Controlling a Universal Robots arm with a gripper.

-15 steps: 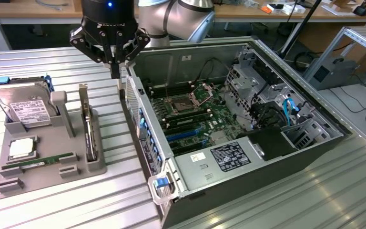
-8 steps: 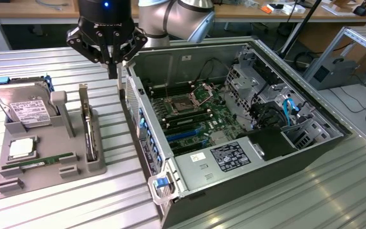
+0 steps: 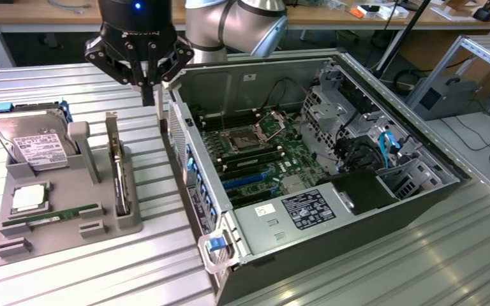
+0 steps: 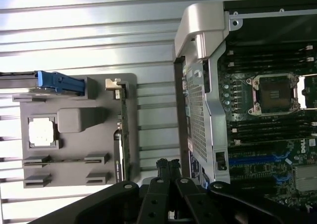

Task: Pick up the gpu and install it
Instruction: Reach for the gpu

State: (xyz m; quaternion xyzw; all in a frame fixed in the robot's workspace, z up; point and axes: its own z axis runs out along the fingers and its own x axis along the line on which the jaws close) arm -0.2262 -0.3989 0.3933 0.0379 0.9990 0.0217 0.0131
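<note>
1. Right now your tool [image 3: 148, 97] hangs with its jaws pressed together, gripping nothing, over the table [image 3: 74, 280] beside the corner of the open computer case [image 3: 356, 255].
2. The graphics card [image 3: 118, 167] stands on edge in a slot of the grey tray [image 3: 58, 237], on the tray's side nearest the case.
3. From the tool, the card lies lower and toward the exterior view's left. Its long axis runs away from the tool, roughly parallel to the case wall.

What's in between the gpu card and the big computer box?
Only a bare strip of ribbed metal table lies between the gpu and the computer case, clear in the exterior view. The shut pincer hangs above that strip.
</note>
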